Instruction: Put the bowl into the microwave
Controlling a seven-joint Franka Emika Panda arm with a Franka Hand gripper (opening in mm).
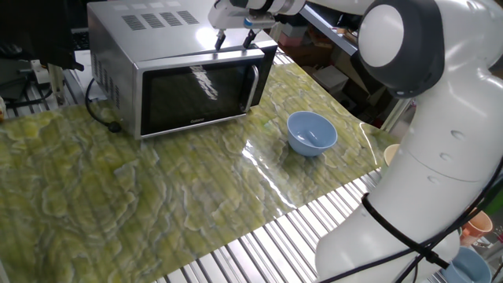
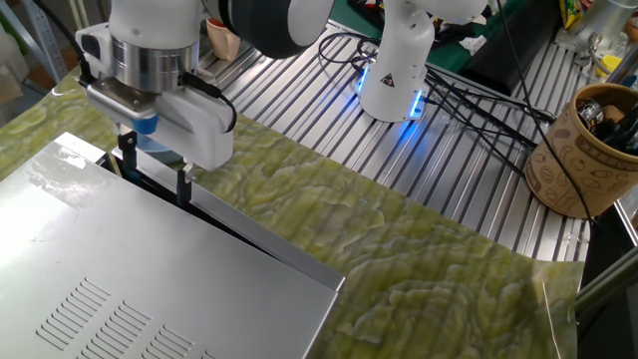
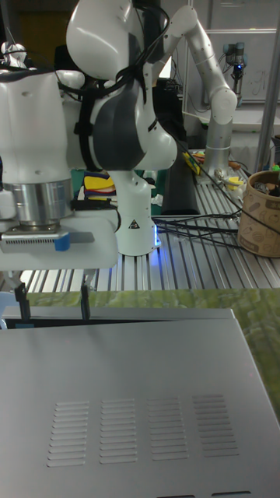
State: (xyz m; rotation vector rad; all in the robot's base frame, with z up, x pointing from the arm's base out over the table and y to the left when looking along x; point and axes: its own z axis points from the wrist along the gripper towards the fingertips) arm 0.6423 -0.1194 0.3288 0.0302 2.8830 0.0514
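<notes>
The light-blue bowl (image 1: pixel 311 132) stands upright on the green marbled mat, right of the microwave's door and apart from it. The silver microwave (image 1: pixel 181 71) has its dark glass door slightly open. My gripper (image 1: pixel 233 39) hangs open and empty over the microwave's top front edge, above the handle side of the door. In the other fixed view the gripper (image 2: pixel 155 168) points down at that edge of the microwave (image 2: pixel 150 279). The tall fixed view shows the gripper (image 3: pixel 53 310) with its two fingertips just past the far edge of the vented microwave top (image 3: pixel 132 389).
My white arm base (image 1: pixel 416 157) stands right of the mat. A cream bowl (image 1: pixel 390 153) peeks out beside it, and cups (image 1: pixel 479 228) sit lower right. A brown tool holder (image 2: pixel 583 150) and cables (image 2: pixel 469 95) lie on the slatted metal table.
</notes>
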